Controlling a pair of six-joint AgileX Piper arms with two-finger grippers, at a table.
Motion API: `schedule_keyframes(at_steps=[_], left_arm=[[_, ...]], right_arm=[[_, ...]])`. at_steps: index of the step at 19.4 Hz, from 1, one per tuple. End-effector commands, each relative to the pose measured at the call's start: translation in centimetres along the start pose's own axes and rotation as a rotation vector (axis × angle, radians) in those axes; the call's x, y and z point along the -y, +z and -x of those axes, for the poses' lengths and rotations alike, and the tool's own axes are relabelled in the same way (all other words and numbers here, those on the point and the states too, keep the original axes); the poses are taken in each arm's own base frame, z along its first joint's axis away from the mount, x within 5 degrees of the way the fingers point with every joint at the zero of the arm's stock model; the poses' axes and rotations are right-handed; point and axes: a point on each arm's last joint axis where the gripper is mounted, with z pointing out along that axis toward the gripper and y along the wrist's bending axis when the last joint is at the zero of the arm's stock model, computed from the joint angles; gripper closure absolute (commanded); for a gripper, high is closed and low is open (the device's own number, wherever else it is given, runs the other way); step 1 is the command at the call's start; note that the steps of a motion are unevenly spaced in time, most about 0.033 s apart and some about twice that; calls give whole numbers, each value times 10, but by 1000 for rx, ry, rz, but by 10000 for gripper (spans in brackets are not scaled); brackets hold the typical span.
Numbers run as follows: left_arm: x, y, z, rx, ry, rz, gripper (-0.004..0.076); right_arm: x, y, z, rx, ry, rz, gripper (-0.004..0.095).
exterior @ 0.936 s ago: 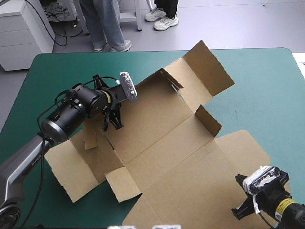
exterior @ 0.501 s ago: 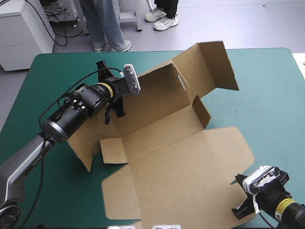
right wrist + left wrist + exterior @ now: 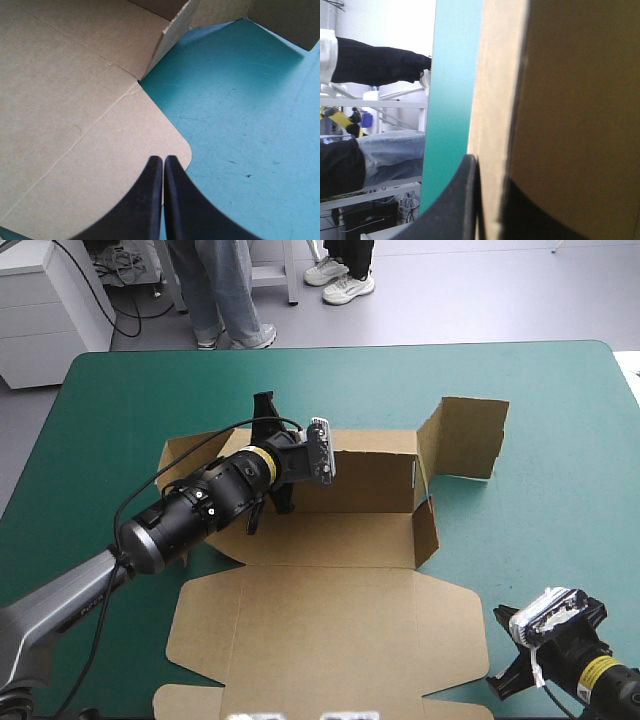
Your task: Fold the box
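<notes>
Has swung the brown cut-board box (image 3: 330,630) round since just before, square now to the table's near edge and lying mid-table. Nearest, hovers the right gripper (image 3: 163,167), black fingers clenched on nothing, over the flat lid's rounded corner. Farther on, pinches the raised rear wall with the left gripper (image 3: 492,200), grasping the board. Looks mid wall-raising; next probably calls for standing and tucking the side flaps. Leaves broad bare teal-green cover (image 3: 560,440) to the right and beyond.
</notes>
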Motion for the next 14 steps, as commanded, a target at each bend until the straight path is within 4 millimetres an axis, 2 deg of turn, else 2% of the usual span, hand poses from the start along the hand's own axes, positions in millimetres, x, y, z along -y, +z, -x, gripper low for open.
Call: schedule_keyframes(at_steps=[1, 6, 7, 9, 12, 14], left_arm=[[11, -2, 1, 57, -95, 48, 732], [29, 7, -8, 66, -85, 58, 732], [30, 7, -9, 67, -100, 63, 732], [30, 8, -10, 64, -136, 85, 732], [29, 8, -12, 49, -118, 132, 732], [28, 7, -11, 35, -118, 164, 732]], right_arm=[[1, -4, 13, 86, -9, -3, 920], [3, -4, 13, 87, -25, -23, 915], [3, -4, 13, 88, -34, -30, 888], [4, -4, 13, 87, -44, -40, 735], [8, -4, 14, 90, -9, -80, 443], [12, -4, 14, 91, 12, -122, 360]])
